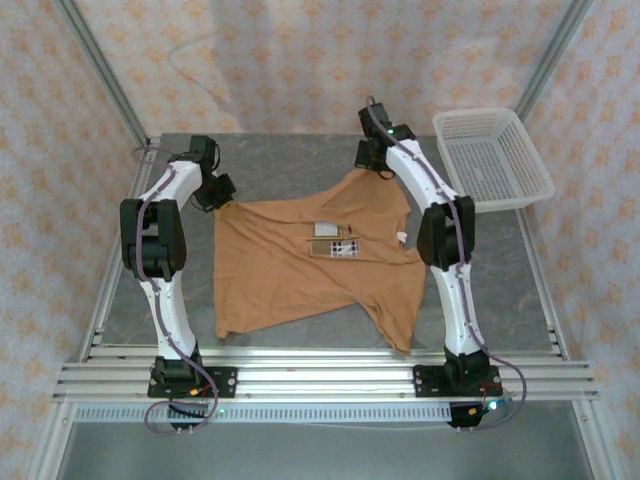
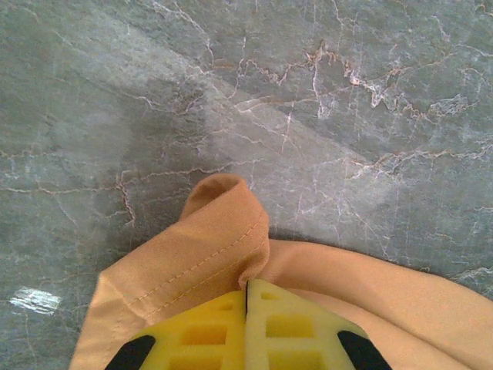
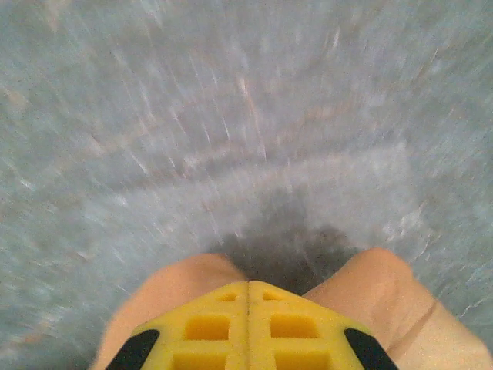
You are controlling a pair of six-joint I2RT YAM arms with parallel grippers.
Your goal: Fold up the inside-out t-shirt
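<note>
The inside-out t-shirt (image 1: 290,270) lies spread on the grey marbled table (image 1: 300,160) between the two arms. It is tan, with white labels (image 1: 335,241) showing near its middle. One sleeve reaches toward the near edge, close to the right arm's base. The shirt's far left corner runs up to the left claw (image 1: 222,192), and its far edge is drawn to a peak at the right claw (image 1: 372,165).

In the left wrist view the yellow fingers (image 2: 208,331) are pressed together with no gap — clamped on a stitched fold of the shirt. The fold curls into a small hump just ahead of the tips, with bare marbled table beyond it.

The right wrist view is blurred, but there too the fingers meet flush. Tan cloth bulges out on either side beneath them, and a dark shadow lies on the table just ahead — this claw is clamped on the shirt's edge.

A white mesh basket (image 1: 500,203) sits at the far right corner of the table, apart from the shirt.
</note>
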